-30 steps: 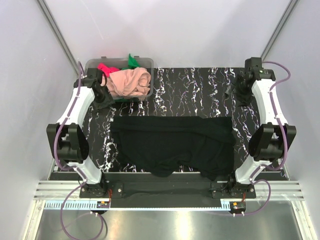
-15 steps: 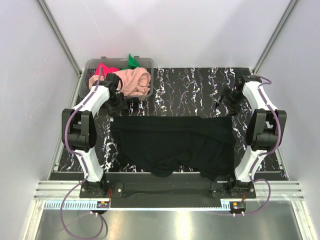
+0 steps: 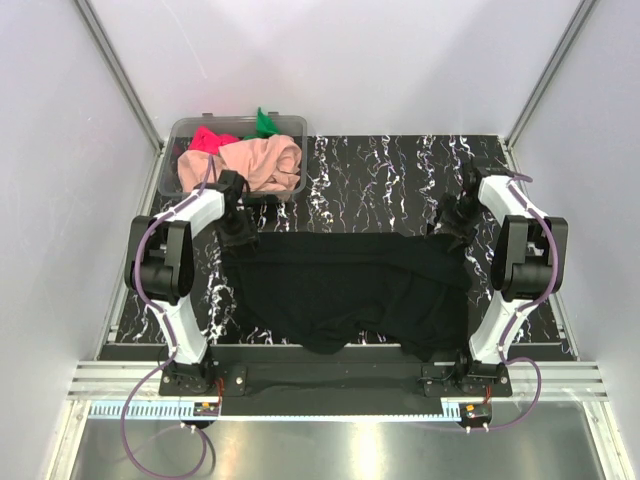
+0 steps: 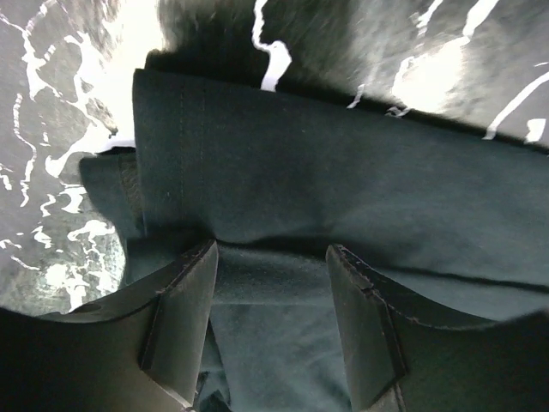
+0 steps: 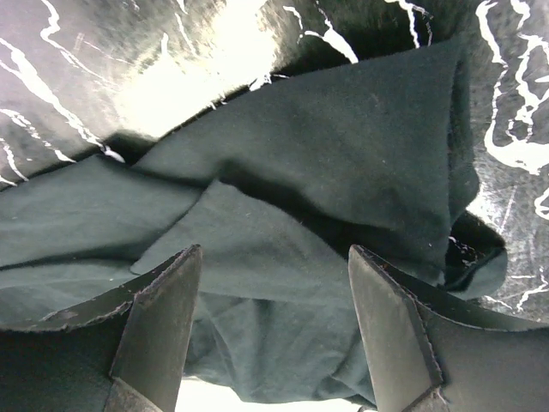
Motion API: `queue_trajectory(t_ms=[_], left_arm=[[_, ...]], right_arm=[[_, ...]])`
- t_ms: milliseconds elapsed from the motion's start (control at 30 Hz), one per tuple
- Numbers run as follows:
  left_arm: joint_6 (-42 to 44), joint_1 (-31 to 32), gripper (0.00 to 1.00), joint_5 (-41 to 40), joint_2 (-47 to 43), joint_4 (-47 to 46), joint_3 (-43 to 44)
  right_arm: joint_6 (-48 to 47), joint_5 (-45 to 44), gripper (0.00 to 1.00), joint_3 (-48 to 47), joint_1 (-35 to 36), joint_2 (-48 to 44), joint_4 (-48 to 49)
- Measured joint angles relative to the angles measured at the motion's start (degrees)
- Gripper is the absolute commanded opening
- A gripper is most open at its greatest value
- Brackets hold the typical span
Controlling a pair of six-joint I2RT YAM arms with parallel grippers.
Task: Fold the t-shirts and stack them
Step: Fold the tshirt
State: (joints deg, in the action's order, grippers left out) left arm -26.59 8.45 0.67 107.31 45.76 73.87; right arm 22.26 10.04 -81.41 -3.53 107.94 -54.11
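Left gapes partway, right gapes wide; left tool (image 4: 270,257) and right tool (image 5: 274,257) have dropped to black t-shirt (image 3: 350,290) far corners.

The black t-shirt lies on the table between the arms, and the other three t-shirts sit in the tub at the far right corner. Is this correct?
No. The top external view shows the tub with the three other t-shirts at the far left corner, not the right. The black t-shirt does lie on the table between the left arm and the right arm.
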Motion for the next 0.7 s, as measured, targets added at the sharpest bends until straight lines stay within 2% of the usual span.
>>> queue_trajectory(t_ms=[233,500,700], left_arm=[[0.02,0.00,0.58,0.02,0.00,-0.92,0.13],[0.50,0.00,0.58,-0.02,0.00,-0.50,4.76],[0.85,0.02,0.58,-0.02,0.81,-0.46,5.11]], right_arm=[[0.02,0.15,0.76,0.81,0.37,0.61,1.33],[0.04,0.17,0.76,-0.59,0.55,0.90,1.53],[0.04,0.59,0.76,-1.57,0.63,4.57,2.40]])
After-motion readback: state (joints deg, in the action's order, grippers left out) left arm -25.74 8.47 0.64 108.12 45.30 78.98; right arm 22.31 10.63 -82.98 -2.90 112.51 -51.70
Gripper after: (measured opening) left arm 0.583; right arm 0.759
